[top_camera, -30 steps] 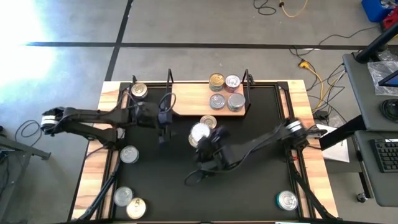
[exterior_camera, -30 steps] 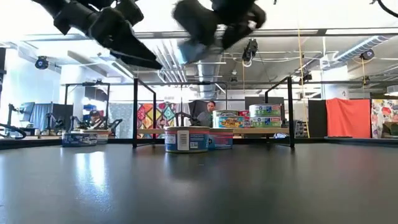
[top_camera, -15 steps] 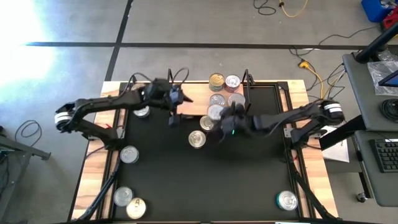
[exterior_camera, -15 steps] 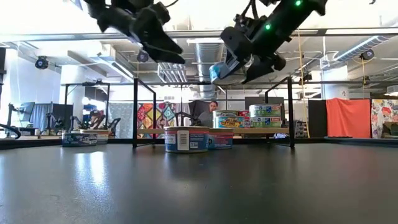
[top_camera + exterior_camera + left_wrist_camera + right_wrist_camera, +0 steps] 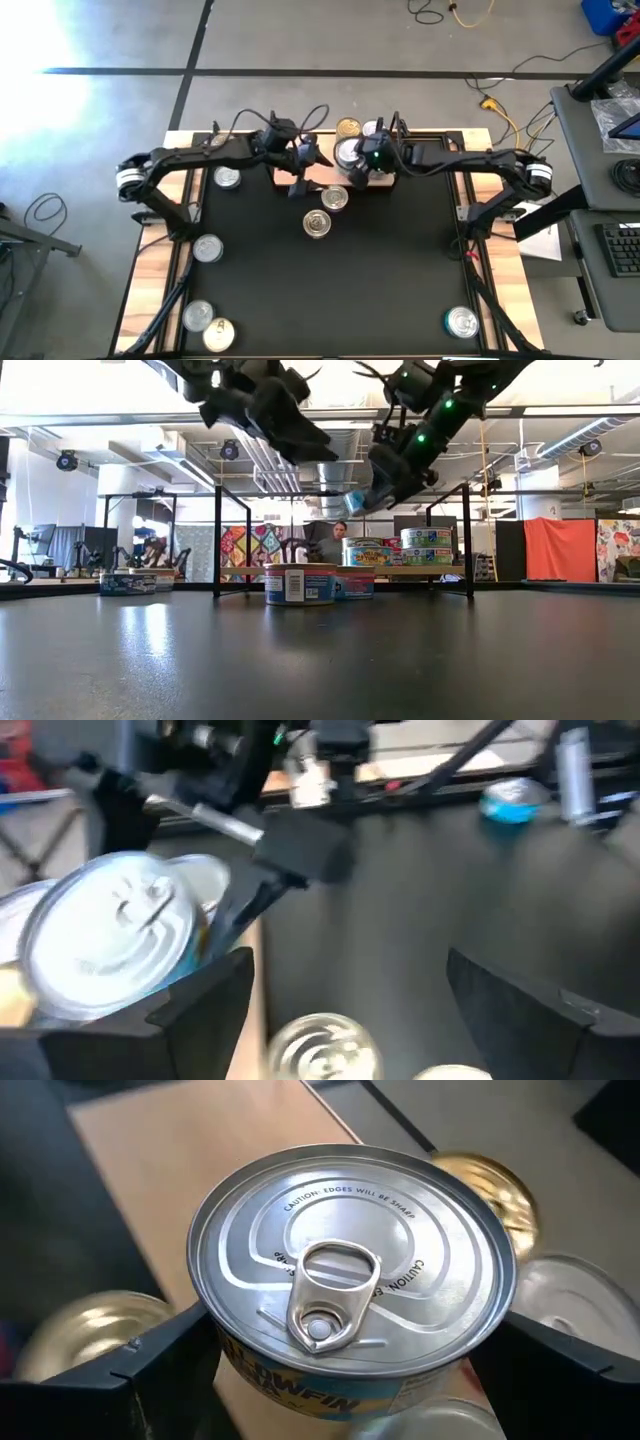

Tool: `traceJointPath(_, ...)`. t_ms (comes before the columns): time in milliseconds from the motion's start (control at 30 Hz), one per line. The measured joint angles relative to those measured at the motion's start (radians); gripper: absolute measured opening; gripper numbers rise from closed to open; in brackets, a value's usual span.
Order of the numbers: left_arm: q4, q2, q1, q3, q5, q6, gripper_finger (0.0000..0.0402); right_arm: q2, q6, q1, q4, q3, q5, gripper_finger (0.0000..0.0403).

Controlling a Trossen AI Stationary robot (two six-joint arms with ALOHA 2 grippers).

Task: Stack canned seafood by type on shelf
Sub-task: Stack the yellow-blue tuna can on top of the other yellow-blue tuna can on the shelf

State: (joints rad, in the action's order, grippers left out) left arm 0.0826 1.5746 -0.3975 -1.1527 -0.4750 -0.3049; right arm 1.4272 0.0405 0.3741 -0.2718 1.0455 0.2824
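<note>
Right wrist view is making it pretty clear: the right gripper (image 5: 345, 1350) is pinching a silver-lidded tin (image 5: 352, 1285) by its sides, pull tab facing up, blue and yellow label showing underneath. It's hanging over the light-wood shelf (image 5: 190, 1175), with a gold-lidded tin (image 5: 495, 1190) and another silver one (image 5: 575, 1305) sitting just beside it down on the board. From the high view, that right gripper (image 5: 362, 162) is reaching in over the shelf (image 5: 285, 178) at the far edge of the counter (image 5: 400, 270), up near the tins already parked at the shelf's right end. The left gripper (image 5: 303, 172) is hovering right next to it over the middle of the shelf, fingers spread wide with nothing between them, and its own camera is looking straight at the held tin (image 5: 115, 935). Two more tins, both gold-lidded, are sitting on the counter just in front of the shelf. Others are scattered around: two (image 5: 227, 178) near the far left corner, one (image 5: 207, 248) along the left edge, two (image 5: 208, 325) at the near left corner, and one (image 5: 462, 321) at the near right corner. Low view is showing both arms up above the shelf, with the labelled tin (image 5: 357, 501) held in the air.
</note>
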Motion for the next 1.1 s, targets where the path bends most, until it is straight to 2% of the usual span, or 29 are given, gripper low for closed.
traceJointPath(133,-0.117,0.052,-0.003,0.007,0.068,0.002,0.0316,0.009,-0.030,0.030,-0.062,0.019,0.013,0.0368)
traceJointPath(267,-0.199,0.099,-0.007,-0.004,0.074,0.027,0.0316,0.016,-0.022,0.036,-0.088,0.023,0.040,0.0368)
traceJointPath(400,-0.200,0.127,-0.010,-0.024,0.074,0.037,0.0316,0.016,0.079,0.034,-0.087,0.025,0.090,0.0368)
traceJointPath(600,-0.218,0.127,-0.011,-0.024,0.098,-0.017,0.0316,0.016,0.196,0.025,-0.089,0.025,0.101,0.0368)
traceJointPath(733,-0.221,0.136,-0.012,-0.018,0.100,-0.052,0.0316,0.023,0.149,0.010,-0.080,0.025,0.098,0.0368)
traceJointPath(800,-0.214,0.145,-0.012,-0.007,0.100,-0.062,0.0316,0.040,0.134,0.009,-0.079,0.025,0.059,0.0368)
traceJointPath(900,-0.212,0.154,-0.012,0.004,0.100,-0.076,0.0316,0.087,0.155,0.009,-0.075,0.027,0.026,0.0368)
traceJointPath(1100,-0.192,0.159,-0.010,0.008,0.102,-0.164,0.0316,0.181,0.192,0.010,-0.076,0.075,0.026,0.0368)
